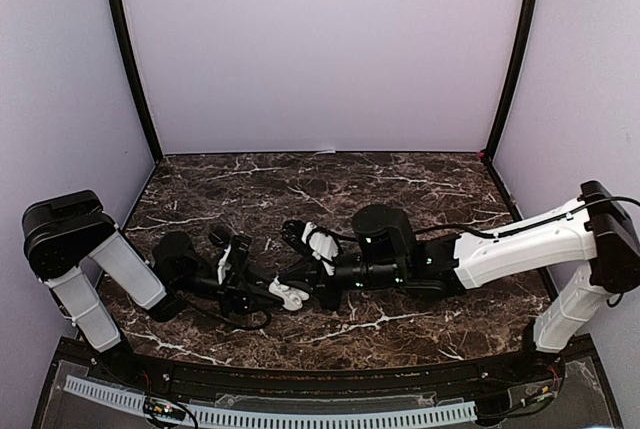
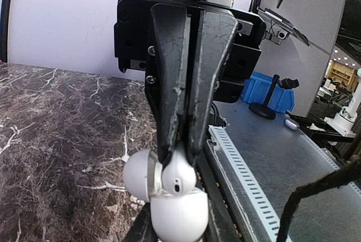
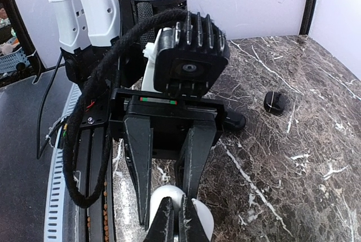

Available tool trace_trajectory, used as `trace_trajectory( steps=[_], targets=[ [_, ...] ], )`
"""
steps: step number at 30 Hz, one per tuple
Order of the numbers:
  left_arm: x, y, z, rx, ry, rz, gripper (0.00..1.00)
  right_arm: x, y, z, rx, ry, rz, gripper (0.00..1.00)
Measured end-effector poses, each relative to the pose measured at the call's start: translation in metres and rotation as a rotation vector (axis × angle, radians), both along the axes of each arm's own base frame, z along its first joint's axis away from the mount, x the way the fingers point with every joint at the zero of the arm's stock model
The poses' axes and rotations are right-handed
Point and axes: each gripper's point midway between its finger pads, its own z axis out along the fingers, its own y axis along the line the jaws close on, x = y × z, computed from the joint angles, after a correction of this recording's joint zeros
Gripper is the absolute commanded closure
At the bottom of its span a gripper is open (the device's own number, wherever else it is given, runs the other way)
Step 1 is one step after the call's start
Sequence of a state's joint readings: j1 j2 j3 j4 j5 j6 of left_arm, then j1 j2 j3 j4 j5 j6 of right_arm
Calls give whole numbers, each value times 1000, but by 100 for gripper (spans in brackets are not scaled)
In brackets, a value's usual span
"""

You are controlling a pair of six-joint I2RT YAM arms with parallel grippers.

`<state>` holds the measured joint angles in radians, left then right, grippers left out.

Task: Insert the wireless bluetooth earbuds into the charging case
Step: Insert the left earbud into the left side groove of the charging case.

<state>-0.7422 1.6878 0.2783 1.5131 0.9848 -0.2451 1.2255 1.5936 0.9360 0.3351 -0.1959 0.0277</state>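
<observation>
**A:** What could go wrong from here?

**B:** Start at the tips. The right gripper (image 2: 180, 158) is pinched closed on a white earbud (image 2: 178, 179) and catches only its upper end. The shell is glossy and rounded, so I'd judge that a downward push off-line from its well could squirt it sideways out of the pinch.

**A:** And underneath?

**B:** The left gripper (image 3: 166, 199) is clamped across the white charging case (image 2: 177, 216), with the lid (image 2: 137, 175) hinged back to one side. If the bud lands on the rim, the case may twist in that grip or the bud may tip. I can't tell whether the bud already touches its seat, because its own body hides the well.

**A:** How does the bud look?

**B:** It's tiny, bean-shaped and shiny white, far smaller than the case, with a small dark slot facing the left wrist camera. It hangs right at the open mouth of the case, between the two arms and above the marble table (image 3: 293, 157).
</observation>
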Motion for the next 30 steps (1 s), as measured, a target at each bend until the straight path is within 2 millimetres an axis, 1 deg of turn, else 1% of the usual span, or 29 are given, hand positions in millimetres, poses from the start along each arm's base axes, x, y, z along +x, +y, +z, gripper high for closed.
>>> trace_trajectory(
  steps=[4,10,13,18,30],
  targets=[
    [0,1,-4,14,10,2,87,2,1,-3,-8,-11,-10,97],
    [-1,2,-3,13,0,9,88,2,2,-1,-3,-21,-22,97],
    [-1,2,1,4,-14,13,87,1,-3,0,3,-24,-31,97],
    [0,2,5,-8,-29,16,87,0,-13,-5,-7,-24,-45,96],
    [0,2,5,-8,-29,16,87,-1,-13,-4,-3,-23,-43,96]
  ],
)
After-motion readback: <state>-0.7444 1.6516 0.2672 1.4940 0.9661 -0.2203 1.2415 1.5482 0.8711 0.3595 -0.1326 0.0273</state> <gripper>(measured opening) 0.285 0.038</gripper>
